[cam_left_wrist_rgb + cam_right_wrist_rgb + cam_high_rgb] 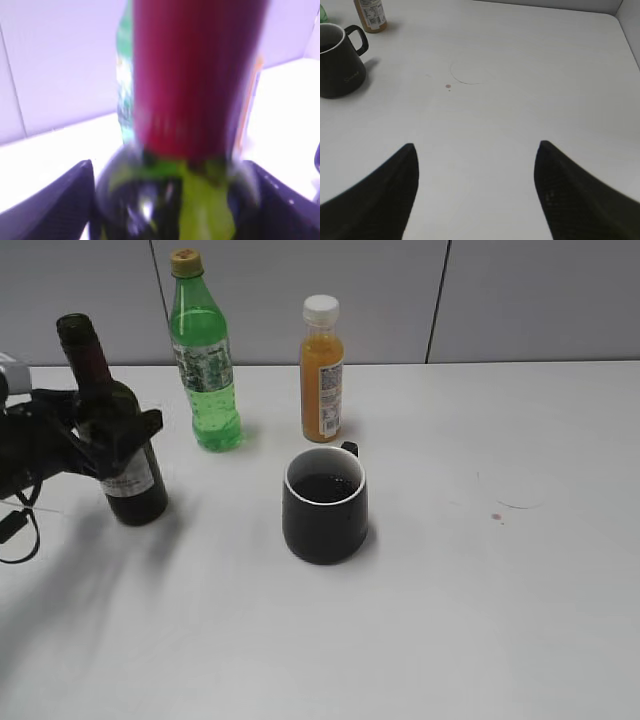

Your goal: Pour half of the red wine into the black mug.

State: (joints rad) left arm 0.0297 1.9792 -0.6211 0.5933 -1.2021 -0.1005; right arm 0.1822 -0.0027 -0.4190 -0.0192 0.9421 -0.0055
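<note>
The left hand is open around the wine bottle's shoulder, 1 finger on either side of the glass, as the left wrist view is showing with the dark fingers flanking the green body under the maroon neck foil. The hand is sitting high on the body, probably so the neck is staying free to swing over a rim. The bottle is standing nearly upright, leaning only slightly, its base on or just above the bench; I cannot tell which. Its mouth looks open.

The black mug is sitting well off to the right of that hand, with dark liquid already showing inside its white rim, so some pouring appears done. Its handle is pointing away toward the orange juice bottle, leaving the near rim clear for a pour. The green plastic bottle is standing beyond the hand, just past the wine bottle.

The right hand is hanging with its fingers spread apart over bare bench, holding nothing, and the mug is lying far forward and left of it. It seems parked clear of the pour path.
</note>
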